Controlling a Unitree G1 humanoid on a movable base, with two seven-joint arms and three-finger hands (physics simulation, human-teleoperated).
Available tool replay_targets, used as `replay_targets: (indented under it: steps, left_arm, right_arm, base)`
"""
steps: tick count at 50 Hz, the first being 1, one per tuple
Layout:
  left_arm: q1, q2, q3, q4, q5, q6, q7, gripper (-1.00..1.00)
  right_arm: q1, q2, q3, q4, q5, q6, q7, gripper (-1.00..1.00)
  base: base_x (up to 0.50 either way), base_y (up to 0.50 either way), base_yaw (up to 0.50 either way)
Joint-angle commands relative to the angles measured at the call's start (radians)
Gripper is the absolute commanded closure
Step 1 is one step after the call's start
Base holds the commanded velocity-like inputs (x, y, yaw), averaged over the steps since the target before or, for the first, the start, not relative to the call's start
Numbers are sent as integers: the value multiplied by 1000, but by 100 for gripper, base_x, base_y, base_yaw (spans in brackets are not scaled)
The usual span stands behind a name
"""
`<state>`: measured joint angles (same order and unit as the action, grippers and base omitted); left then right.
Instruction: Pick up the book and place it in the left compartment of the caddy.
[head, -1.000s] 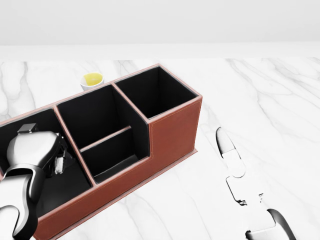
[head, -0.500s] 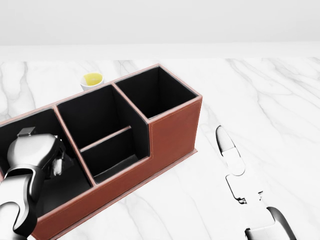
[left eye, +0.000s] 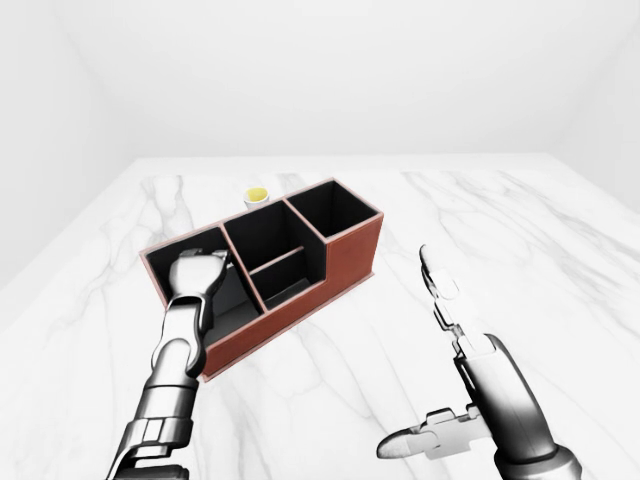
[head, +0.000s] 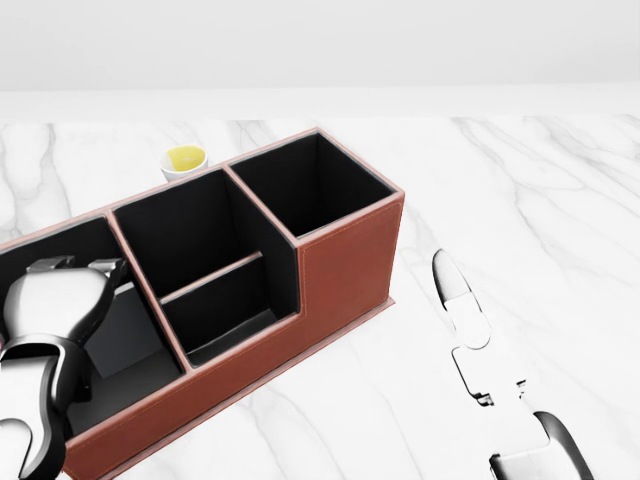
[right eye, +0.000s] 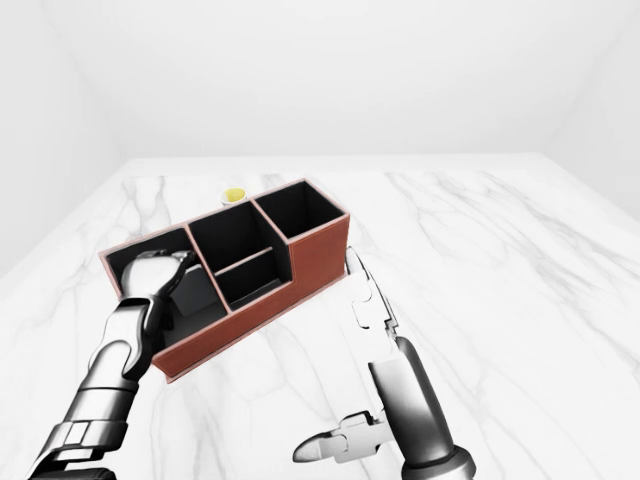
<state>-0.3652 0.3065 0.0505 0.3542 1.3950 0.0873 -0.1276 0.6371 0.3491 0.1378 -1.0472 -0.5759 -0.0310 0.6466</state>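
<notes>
The red-brown caddy (head: 345, 255) stands slantwise on the white marble table, with three black-lined compartments. A flat grey book (head: 125, 332) shows inside the left compartment, partly hidden behind my left hand (head: 75, 272). That hand hovers over the left compartment's rim with its fingers spread apart, holding nothing. My right hand (head: 458, 298) hangs open just to the right of the caddy, above the table, with fingers stretched out straight and the thumb out to the side.
A small white cup with yellow contents (head: 185, 159) stands on the table just beyond the caddy's middle compartment. The middle compartment has a low divider (head: 212, 277). Bare marble (head: 530, 210) extends to the right of the caddy.
My left hand's fingers have come up out of the left compartment and spread, and the grey book now shows below them. The right hand has not moved.
</notes>
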Motion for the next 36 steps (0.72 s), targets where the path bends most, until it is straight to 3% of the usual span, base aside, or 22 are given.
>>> replay_targets:
  steps: [1,14,19,25,36]
  left_arm:
    - [90,-8,56,-299,58,0,-44,-100]
    - [253,-71,183,-874,63,0,-238,-100]
    - [271,-88,242,-1055,28,0,-319,-100]
    - [271,-95,277,-1126,6,0,-363,-100]
    - [336,-117,335,-1192,-62,0,-357,-100]
  right_arm:
    - [0,0,5,0,-4,2,-4,-100]
    - [9,0,15,0,-9,-5,-3,-100]
    - [12,0,19,0,-11,-6,-4,-100]
    - [23,0,20,0,-5,-18,-2,-100]
    - [26,0,20,0,-2,-21,-1,-100]
  base:
    - [0,0,0]
    - [0,0,0]
    - [0,0,0]
    - [0,0,0]
    - [0,0,0]
